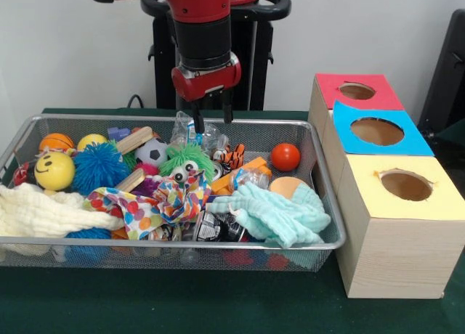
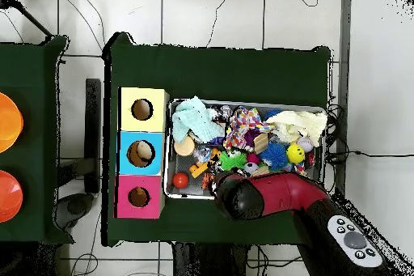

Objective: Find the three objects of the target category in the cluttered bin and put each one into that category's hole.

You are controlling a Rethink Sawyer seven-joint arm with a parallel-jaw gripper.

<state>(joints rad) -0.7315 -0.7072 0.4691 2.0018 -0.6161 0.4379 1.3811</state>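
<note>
The silver wire-mesh metal bin (image 1: pixel 323 203) has a smooth, shiny rim. The pale wooden box (image 1: pixel 392 254) shows matt grain, and its red, blue and yellow tops look like paper, the yellow hole's edge torn rough. The mint-green cloth (image 1: pixel 280 214) is soft and nubbly; the cream cloth (image 1: pixel 43 214) seems similar. The orange-red ball (image 1: pixel 285 157) is glossy, the blue spiky ball (image 1: pixel 98 167) rubbery. The dark green counter (image 1: pixel 182 301) is matt, perhaps felt.

red ball (image 1: pixel 285 157) | mint cloth (image 1: pixel 280 212) | yellow smiley ball (image 1: pixel 54 170)
</note>
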